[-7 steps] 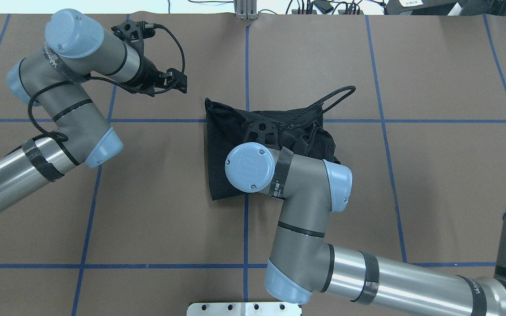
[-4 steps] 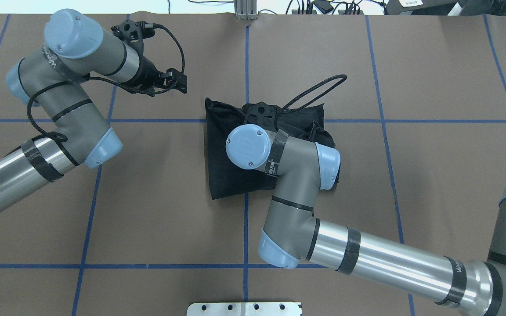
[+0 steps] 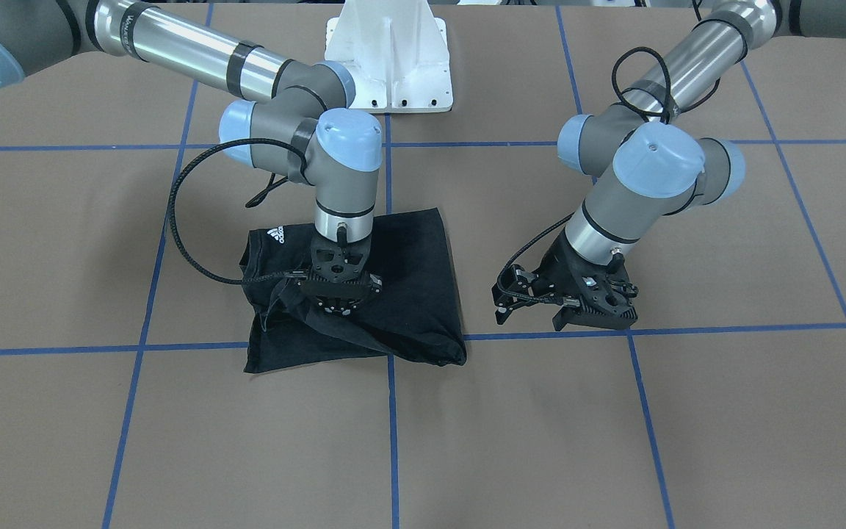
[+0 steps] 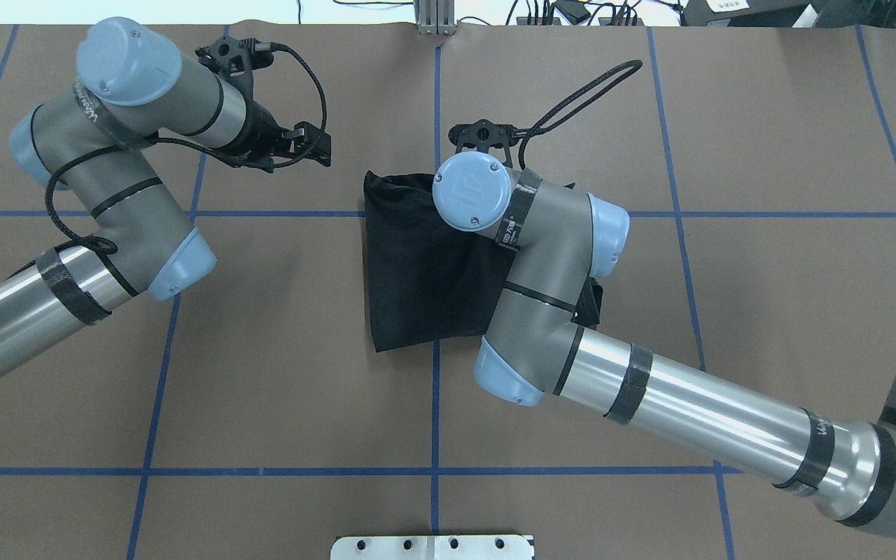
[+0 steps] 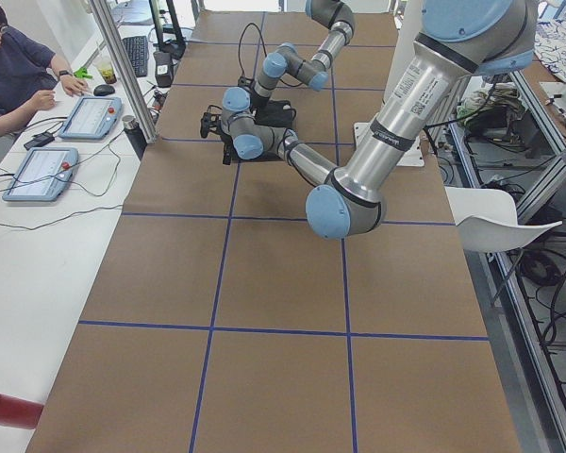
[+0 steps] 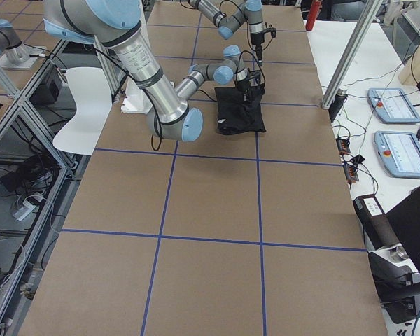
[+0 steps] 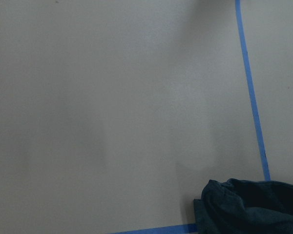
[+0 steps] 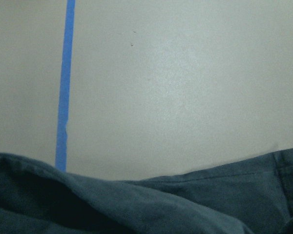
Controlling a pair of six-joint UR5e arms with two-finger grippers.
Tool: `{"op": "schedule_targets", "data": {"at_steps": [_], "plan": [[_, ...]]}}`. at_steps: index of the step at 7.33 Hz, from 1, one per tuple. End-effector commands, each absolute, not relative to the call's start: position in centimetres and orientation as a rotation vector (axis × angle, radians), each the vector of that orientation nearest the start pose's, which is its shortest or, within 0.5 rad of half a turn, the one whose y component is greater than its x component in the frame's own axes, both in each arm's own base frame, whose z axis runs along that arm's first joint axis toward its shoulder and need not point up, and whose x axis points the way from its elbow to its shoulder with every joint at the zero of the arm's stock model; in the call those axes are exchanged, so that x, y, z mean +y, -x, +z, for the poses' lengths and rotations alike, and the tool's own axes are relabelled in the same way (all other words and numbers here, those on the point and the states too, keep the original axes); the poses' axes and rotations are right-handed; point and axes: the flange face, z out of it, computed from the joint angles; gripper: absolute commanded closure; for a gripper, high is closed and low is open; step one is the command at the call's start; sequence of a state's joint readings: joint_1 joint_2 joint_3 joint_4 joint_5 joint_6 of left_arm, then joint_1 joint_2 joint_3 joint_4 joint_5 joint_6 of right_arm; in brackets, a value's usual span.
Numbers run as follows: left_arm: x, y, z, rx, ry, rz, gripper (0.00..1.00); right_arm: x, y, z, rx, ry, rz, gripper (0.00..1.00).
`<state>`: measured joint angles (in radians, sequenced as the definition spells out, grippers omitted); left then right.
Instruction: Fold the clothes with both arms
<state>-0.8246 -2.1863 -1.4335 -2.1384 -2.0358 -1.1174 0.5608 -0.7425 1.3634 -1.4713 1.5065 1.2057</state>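
Observation:
The black T-shirt [image 3: 412, 272] lies folded at the table's middle, its white Adidas logo [image 3: 274, 235] showing near the robot's side. My right gripper [image 3: 338, 307] stands over the shirt's far half, shut on a raised flap of cloth that slopes up to it from the shirt's left side. In the overhead view the right wrist hides this gripper and part of the T-shirt [image 4: 409, 264]. Cloth fills the bottom of the right wrist view [image 8: 136, 204]. My left gripper [image 3: 532, 317] hangs open and empty well above the table, beside the shirt's left edge, also seen from overhead [image 4: 314, 148].
The white pedestal base [image 3: 388, 66] stands at the robot's side. Blue tape lines [image 4: 435, 101] grid the brown table. The right arm's black cable loop [image 4: 588, 89] sticks out past the shirt. A person [image 5: 14, 66] sits at a side table with tablets.
The right wrist has travelled across the shirt away from the robot, drawing the gripped cloth toward the far edge. The left arm has stayed put.

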Motion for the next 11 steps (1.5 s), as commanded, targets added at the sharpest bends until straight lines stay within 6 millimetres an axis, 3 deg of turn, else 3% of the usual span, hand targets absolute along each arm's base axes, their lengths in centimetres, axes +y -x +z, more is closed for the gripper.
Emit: {"op": "schedule_targets", "data": {"at_steps": [1,3,6,7,8,9,10,11], "plan": [[-58.9,-42.4,28.7,1.073,-0.273,-0.091,0.00,-57.1,54.8,24.4,-0.572,-0.405,0.183,1.00],[-58.9,-42.4,28.7,1.072,-0.271,-0.090,0.00,-61.6,50.2,25.2,-0.543,-0.412,0.153,1.00],[-58.9,-42.3,28.7,1.072,-0.272,-0.089,0.00,-63.6,47.9,22.2,-0.614,-0.383,0.164,1.00],[-58.9,-42.1,28.4,1.074,-0.278,-0.091,0.00,-63.5,47.9,22.1,-0.645,-0.346,0.149,0.74],[-58.3,-41.6,28.6,1.070,-0.277,-0.089,0.00,-63.3,47.7,22.6,-0.659,-0.313,0.139,0.01],[-57.6,-40.2,29.8,1.048,-0.271,-0.091,0.00,-63.2,47.1,22.9,-0.685,-0.268,0.131,0.00],[-57.9,-37.6,29.4,0.973,-0.275,-0.062,0.00,-63.2,45.2,24.7,-0.699,-0.210,0.132,0.00],[-56.8,-35.2,28.7,0.880,-0.274,0.014,0.00,-62.1,41.6,25.9,-0.682,-0.181,0.115,0.00]]}}
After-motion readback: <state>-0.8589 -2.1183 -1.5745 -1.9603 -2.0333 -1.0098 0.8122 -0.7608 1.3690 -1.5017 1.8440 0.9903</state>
